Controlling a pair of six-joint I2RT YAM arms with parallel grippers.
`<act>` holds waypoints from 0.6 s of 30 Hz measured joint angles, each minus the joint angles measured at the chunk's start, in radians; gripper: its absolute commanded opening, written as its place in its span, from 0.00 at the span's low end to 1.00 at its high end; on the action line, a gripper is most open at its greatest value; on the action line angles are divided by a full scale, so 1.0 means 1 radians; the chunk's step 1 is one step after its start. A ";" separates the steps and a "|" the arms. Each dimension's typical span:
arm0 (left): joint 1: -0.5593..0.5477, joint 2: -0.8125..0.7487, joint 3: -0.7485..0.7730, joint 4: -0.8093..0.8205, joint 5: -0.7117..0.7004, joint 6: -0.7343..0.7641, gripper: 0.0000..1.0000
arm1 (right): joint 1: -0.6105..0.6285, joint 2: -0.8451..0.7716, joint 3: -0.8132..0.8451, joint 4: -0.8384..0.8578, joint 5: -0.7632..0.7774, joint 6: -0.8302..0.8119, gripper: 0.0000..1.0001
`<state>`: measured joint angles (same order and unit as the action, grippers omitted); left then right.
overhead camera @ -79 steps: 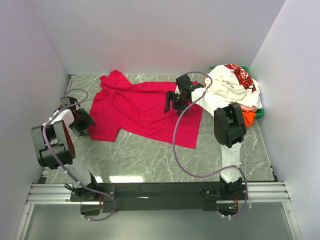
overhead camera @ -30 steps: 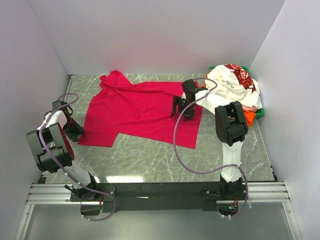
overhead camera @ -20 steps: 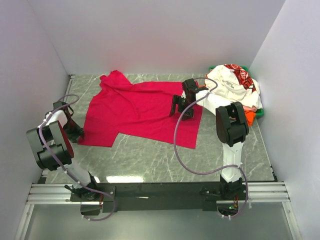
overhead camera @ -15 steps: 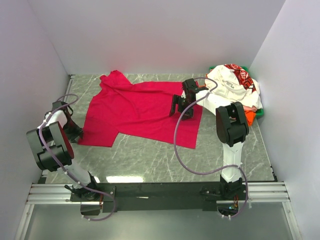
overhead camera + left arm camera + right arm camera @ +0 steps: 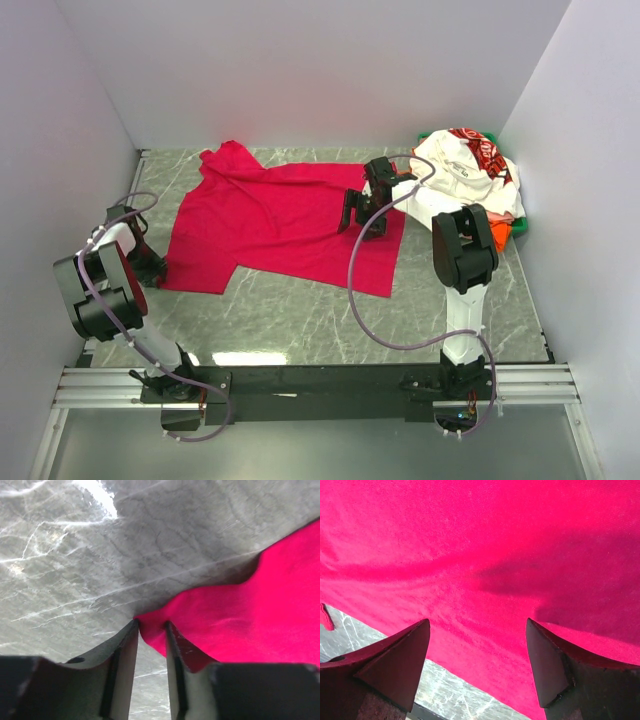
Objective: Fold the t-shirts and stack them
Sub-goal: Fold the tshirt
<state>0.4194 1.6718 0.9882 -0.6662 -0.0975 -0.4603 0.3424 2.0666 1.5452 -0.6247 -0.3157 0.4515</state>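
Closing on crimson t-shirt (image 5: 280, 215) corner, left jaws; right jaws spread above (pile (image 5: 465, 175) nearby, perhaps basketed)

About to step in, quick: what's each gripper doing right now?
Left gripper: closing on a corner of the red t-shirt.
Right gripper: open, holding nothing.

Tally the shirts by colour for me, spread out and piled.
Crimson red t-shirt, spread flat: 1
White printed t-shirt, heaped at right: 1
Orange cloth, beneath it: 1
Green basket, beneath, at edge: not a shirt
Total: 3 visible; more may be hidden.
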 measured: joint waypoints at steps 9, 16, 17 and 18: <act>0.000 0.005 0.002 0.025 0.025 -0.003 0.01 | 0.000 -0.079 -0.049 0.006 0.006 0.000 0.83; 0.000 -0.003 -0.004 0.031 0.032 0.009 0.01 | 0.000 -0.239 -0.218 0.029 0.026 0.001 0.84; 0.000 -0.008 -0.008 0.035 0.033 0.013 0.01 | 0.000 -0.271 -0.259 0.035 0.034 0.001 0.84; 0.000 -0.014 -0.015 0.042 0.037 0.016 0.01 | 0.000 -0.307 -0.307 0.039 0.045 0.001 0.84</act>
<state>0.4194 1.6577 0.9733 -0.6247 -0.0608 -0.4438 0.3424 1.7596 1.2377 -0.5858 -0.2710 0.4522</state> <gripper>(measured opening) 0.025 0.836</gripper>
